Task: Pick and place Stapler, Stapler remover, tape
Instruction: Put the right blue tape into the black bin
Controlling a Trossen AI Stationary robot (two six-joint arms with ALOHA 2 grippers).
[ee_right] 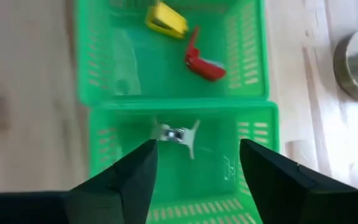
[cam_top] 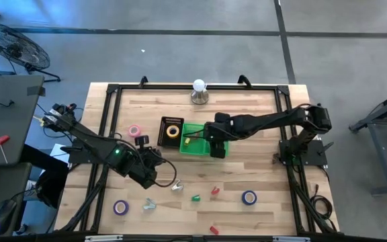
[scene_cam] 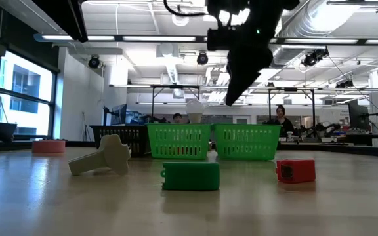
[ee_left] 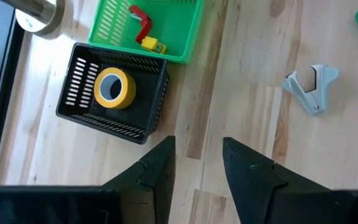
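Note:
My right gripper point(ee_right: 194, 168) hangs open above the nearer of two green baskets point(cam_top: 203, 138). On that basket's floor lies a silvery staple remover point(ee_right: 178, 134), blurred. The farther green basket holds a red stapler point(ee_right: 202, 62) and a yellow piece point(ee_right: 166, 18). The yellow tape point(ee_left: 114, 88) lies flat in a black basket point(cam_top: 172, 129). My left gripper point(ee_left: 197, 155) stands open above bare wood, nothing between its fingers. Another grey staple remover point(ee_left: 312, 87) lies on the table beyond it. The pink tape point(cam_top: 134, 130), purple tape point(cam_top: 120, 207) and blue tape point(cam_top: 248, 197) lie flat on the table.
A green stapler point(cam_top: 195, 197) and a red stapler point(cam_top: 215, 191) lie near the front edge, with a second grey remover point(cam_top: 148, 204) and another red piece point(cam_top: 213, 230). A metal stand with a white bulb point(cam_top: 199, 91) stands at the far edge.

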